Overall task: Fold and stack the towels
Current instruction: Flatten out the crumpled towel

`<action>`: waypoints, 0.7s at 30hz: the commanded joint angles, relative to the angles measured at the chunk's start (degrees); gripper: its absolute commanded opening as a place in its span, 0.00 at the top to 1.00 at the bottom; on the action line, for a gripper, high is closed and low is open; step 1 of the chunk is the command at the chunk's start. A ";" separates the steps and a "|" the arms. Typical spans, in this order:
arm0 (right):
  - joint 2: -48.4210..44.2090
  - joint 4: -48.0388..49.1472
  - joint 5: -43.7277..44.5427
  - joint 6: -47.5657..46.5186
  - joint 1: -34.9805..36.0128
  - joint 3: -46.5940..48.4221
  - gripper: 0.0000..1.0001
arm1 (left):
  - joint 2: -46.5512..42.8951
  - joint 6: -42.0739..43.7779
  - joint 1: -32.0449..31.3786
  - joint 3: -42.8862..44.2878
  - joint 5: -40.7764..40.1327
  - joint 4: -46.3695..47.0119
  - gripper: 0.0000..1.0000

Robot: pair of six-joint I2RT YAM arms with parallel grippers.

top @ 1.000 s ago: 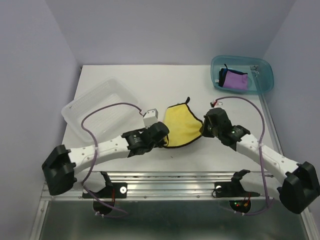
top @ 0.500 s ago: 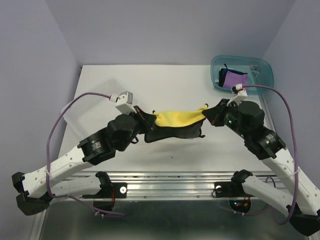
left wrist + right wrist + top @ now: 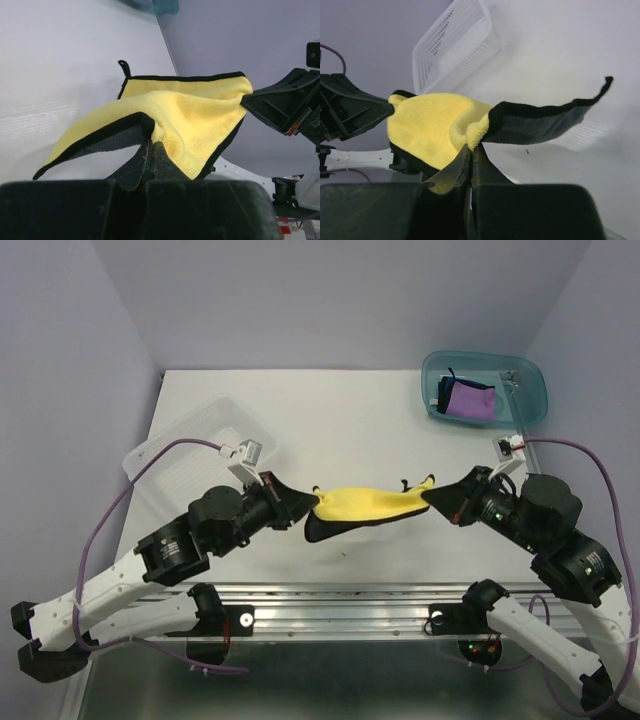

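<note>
A yellow towel (image 3: 365,506) with black trim and a grey underside hangs stretched in the air between my two grippers, above the table's front half. My left gripper (image 3: 308,506) is shut on its left corner; the left wrist view shows that towel (image 3: 190,112) pinched at the fingertips. My right gripper (image 3: 432,497) is shut on its right corner, and the right wrist view shows the towel (image 3: 427,122) sagging between the arms. A purple towel (image 3: 470,399) lies folded in the teal bin (image 3: 535,400) at the back right.
A clear plastic basket (image 3: 190,450) stands on the left of the white table (image 3: 340,420), and it also shows in the right wrist view (image 3: 455,50). Purple cables loop over both arms. Walls close in the table on three sides.
Both grippers have lifted the yellow towel off the table and pulled apart, stretching it out. One second ago it was already held, but lower down.
</note>
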 commanded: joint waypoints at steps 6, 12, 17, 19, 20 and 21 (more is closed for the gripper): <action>-2.29 -3.57 3.67 1.82 -0.17 -1.57 0.99 | 3.08 -3.72 -2.11 -1.58 1.48 3.38 1.00; 4.04 1.61 17.99 1.20 -0.08 -6.76 0.99 | 12.91 -6.97 -0.88 -0.35 -8.54 0.83 1.00; 13.78 9.43 26.26 1.02 -0.17 -9.75 0.99 | 21.27 -2.60 13.30 -0.35 -1.97 5.10 1.00; 19.93 12.68 27.76 0.33 -0.34 -8.61 0.99 | 24.77 -0.74 18.43 -1.58 5.15 8.81 1.00; 21.95 13.91 28.29 0.06 -0.60 -8.00 0.99 | 26.10 0.22 20.80 -1.15 6.04 10.13 1.00; 25.28 15.84 29.94 -0.12 -1.65 -7.04 0.99 | 29.42 1.62 23.43 -0.27 5.61 10.76 1.00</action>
